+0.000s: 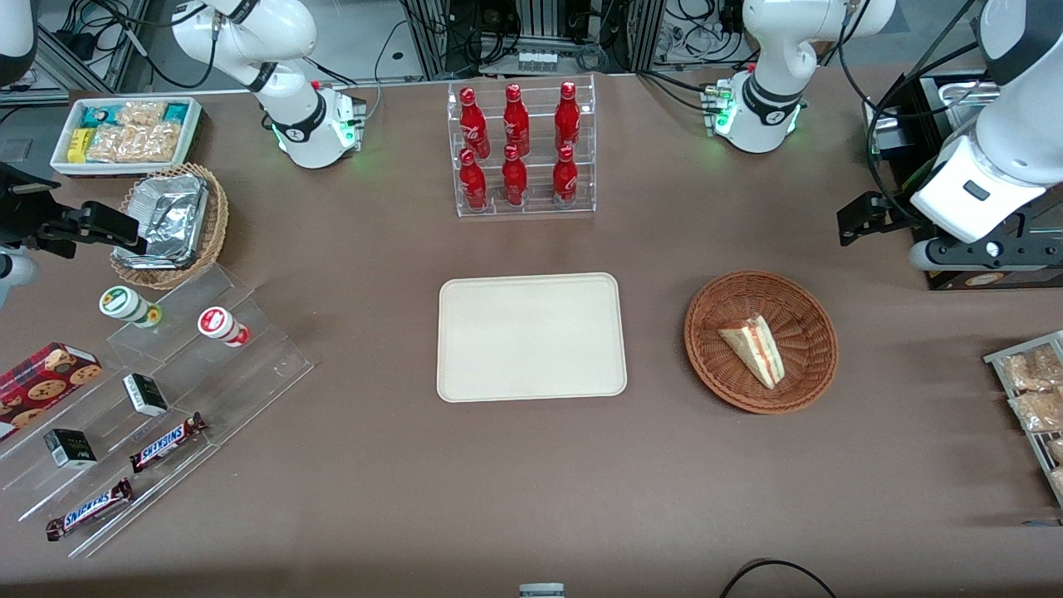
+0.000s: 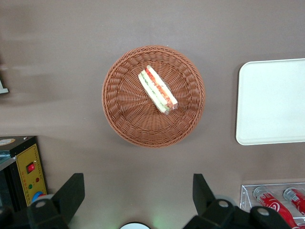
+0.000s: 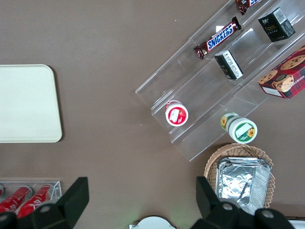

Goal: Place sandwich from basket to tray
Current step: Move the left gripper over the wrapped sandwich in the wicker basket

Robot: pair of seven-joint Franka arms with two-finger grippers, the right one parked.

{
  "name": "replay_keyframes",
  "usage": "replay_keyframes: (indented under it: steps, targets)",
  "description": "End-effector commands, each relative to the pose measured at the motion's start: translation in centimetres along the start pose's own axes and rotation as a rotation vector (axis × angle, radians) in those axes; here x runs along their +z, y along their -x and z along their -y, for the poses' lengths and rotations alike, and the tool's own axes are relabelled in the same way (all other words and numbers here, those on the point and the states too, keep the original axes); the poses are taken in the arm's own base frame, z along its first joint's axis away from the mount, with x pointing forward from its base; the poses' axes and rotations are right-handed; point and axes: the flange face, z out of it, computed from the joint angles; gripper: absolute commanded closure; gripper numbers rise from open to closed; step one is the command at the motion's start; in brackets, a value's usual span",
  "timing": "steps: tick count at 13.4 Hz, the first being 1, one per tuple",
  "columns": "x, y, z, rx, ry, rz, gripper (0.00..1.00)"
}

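Sandwich lies on its side inside the reddish-brown basket, filling edge showing. Beside the basket sits the bare cream tray, apart from it. Left gripper hangs high above the table near the basket, jaws spread wide, holding nothing.

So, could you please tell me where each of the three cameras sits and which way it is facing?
Front view: high over the table, facing both arms; shows the tray, the basket with the sandwich, and the gripper raised toward the working arm's end.
Left wrist view: looks straight down past its open fingers at basket, sandwich and tray edge.
Right wrist view: looks straight down at the snack shelves, with its own fingers showing.
Shared: all three views show the tray.
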Motion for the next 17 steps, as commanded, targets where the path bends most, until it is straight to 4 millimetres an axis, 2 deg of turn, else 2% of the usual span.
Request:
replay_keyframes:
  steps: [1, 2, 4, 7, 9, 12, 15, 17]
  targets:
    - [-0.5, 0.1, 1.3, -0.01, 0.009, 0.013, 0.0]
    - [0.0, 0.1, 1.3, -0.013, 0.012, 0.032, 0.0]
    - [3.3, -0.7, 0.7, -0.005, 0.009, 0.116, 0.0]
    - [6.8, -1.2, 0.3, 0.001, 0.003, 0.131, 0.0]
    - [9.5, -1.8, 0.2, 0.001, 0.003, 0.113, 0.0]
    - [15.1, -2.1, -0.3, -0.011, 0.007, 0.057, 0.0]
    - [19.2, -2.3, -2.4, -0.074, 0.005, 0.001, 0.0]
    - [21.0, -2.2, -2.6, -0.148, 0.016, -0.049, 0.0]
